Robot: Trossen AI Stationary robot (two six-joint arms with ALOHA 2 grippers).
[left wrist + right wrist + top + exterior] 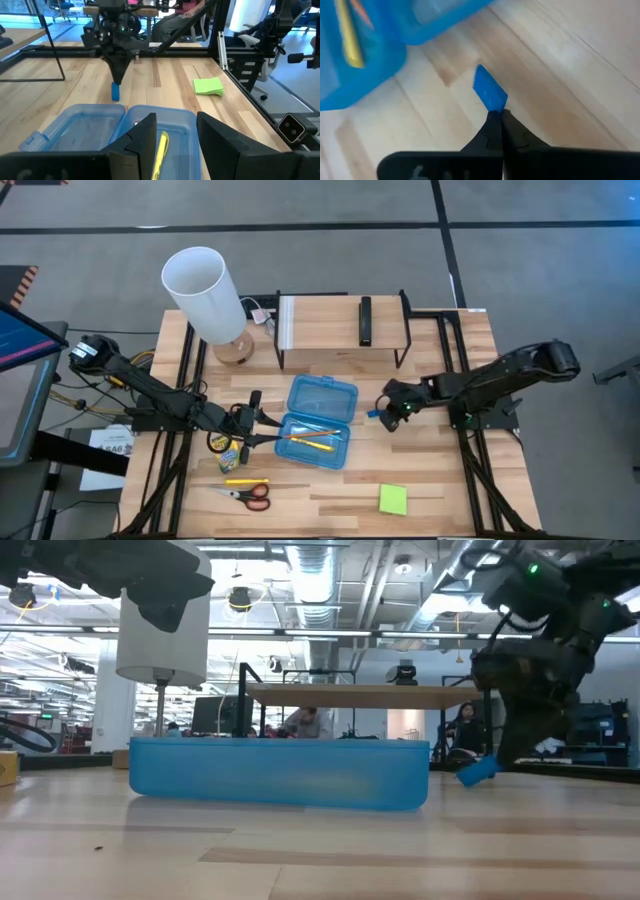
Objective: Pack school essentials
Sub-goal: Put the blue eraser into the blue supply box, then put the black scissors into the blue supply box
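Observation:
The translucent blue case [320, 421] lies open at mid-table, with a yellow and an orange pencil [308, 440] in its near half. My left gripper [270, 431] is open at the case's left edge. In the left wrist view its fingers [145, 140] stand on either side of the yellow pencil [160, 149] without touching it. My right gripper [383, 413], just right of the case, is shut on the tiny blue eraser [372, 415]. On the table lie the crayon box [228, 448], another yellow pencil [246, 480], the red-handled scissors [246, 494] and the lime-green sticky-note pad [393, 500]. My right gripper [498, 116] pinches one end of the blue eraser [493, 102] between the tips of its two fingers, coming from above and pointing down. The eraser [478, 772] hangs tilted below the fingers, close over the table. Whether its lower end touches the wood cannot be told.
A tall white lamp [205, 292] stands at the far left. A black-framed wooden shelf [340, 322] with a dark remote on it stands behind the case. Bare wood lies between the case and the sticky-note pad. People sit in the room beyond the table.

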